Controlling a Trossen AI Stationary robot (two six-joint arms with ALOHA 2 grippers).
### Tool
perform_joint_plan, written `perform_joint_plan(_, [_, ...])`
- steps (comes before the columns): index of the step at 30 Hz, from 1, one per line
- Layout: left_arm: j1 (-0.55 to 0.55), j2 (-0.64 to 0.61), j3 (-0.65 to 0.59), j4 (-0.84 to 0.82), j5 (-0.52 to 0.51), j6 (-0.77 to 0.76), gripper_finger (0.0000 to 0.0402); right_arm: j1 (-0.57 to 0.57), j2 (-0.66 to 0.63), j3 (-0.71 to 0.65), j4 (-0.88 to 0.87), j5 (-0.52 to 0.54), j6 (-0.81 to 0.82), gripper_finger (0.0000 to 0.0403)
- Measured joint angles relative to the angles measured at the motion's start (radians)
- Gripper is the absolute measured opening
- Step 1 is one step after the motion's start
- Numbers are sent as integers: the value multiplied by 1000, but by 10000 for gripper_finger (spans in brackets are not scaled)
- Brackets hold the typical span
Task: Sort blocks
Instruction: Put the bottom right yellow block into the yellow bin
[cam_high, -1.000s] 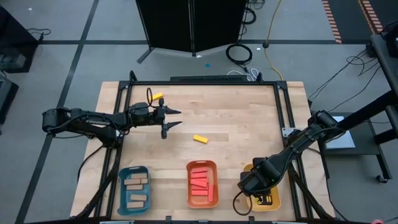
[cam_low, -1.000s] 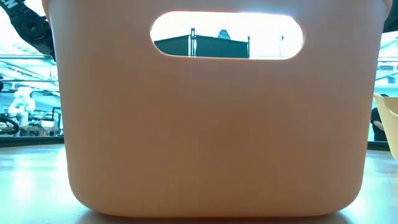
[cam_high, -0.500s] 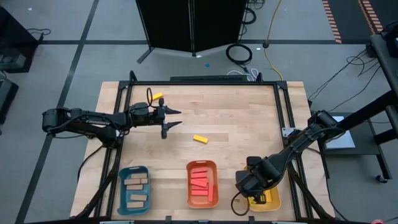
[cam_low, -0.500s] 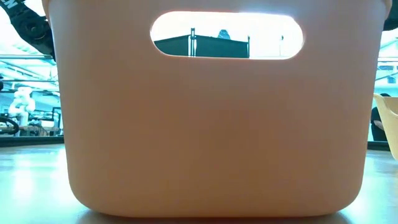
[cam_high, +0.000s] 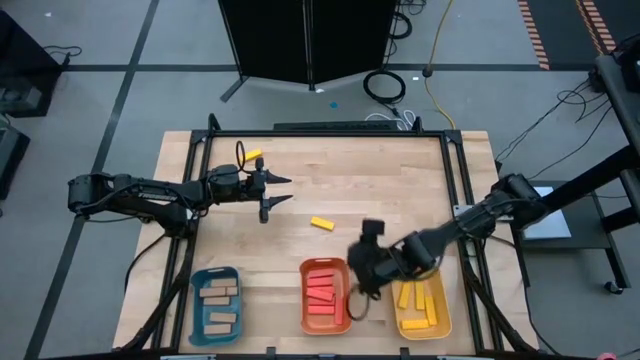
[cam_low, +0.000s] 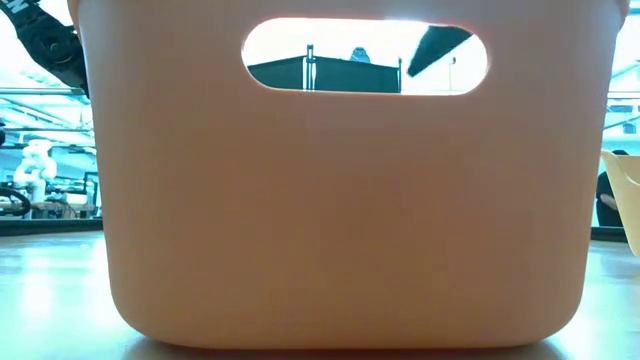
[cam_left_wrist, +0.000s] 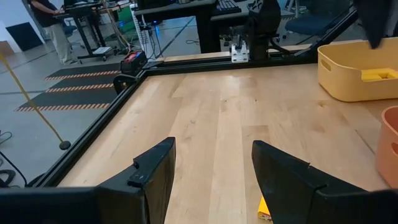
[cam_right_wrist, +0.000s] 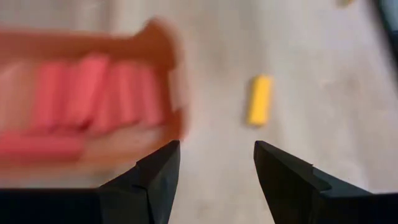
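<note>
1. Since the earlier frame, the right hand had left the yellow tray at the lower right of the high view. It now sat over bare desk just above the gap between the orange tray and the yellow tray, blurred.
2. With the arm gone from over it, the yellow tray showed its yellow blocks lying inside.
3. In the low view a dark shape now crossed the right end of the orange tray's handle slot, where only the room showed before.
4. The left hand had not shifted; it hung over the upper left of the desk in the high view.
5. The right hand's fingers stood apart with nothing between them. Its wrist view looked down on the red blocks in the orange tray and one loose yellow block on the desk.
6. The left hand's fingers were likewise spread and empty, touching nothing.
7. That loose yellow block lay near the desk's centre in the high view, between the two hands.
8. Another yellow block lay near the upper-left edge of the desk, above the left hand.
9. Tan blocks filled the blue tray at lower left.
</note>
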Motion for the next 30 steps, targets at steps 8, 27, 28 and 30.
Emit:
perform_joint_plan(8, [0, 0, 0, 0, 0, 0, 210, -265, 41, 0, 147, 18, -58, 199])
perform_joint_plan(27, [0, 0, 0, -39, 0, 31, 210, -421, 396, -1, 467, -179, -191, 199])
perform_joint_plan(28, [1, 0, 0, -39, 0, 31, 210, -421, 403, -1, 468, -178, -185, 199])
perform_joint_plan(30, [1, 0, 0, -39, 0, 30, 210, -421, 409, -1, 467, -174, -166, 199])
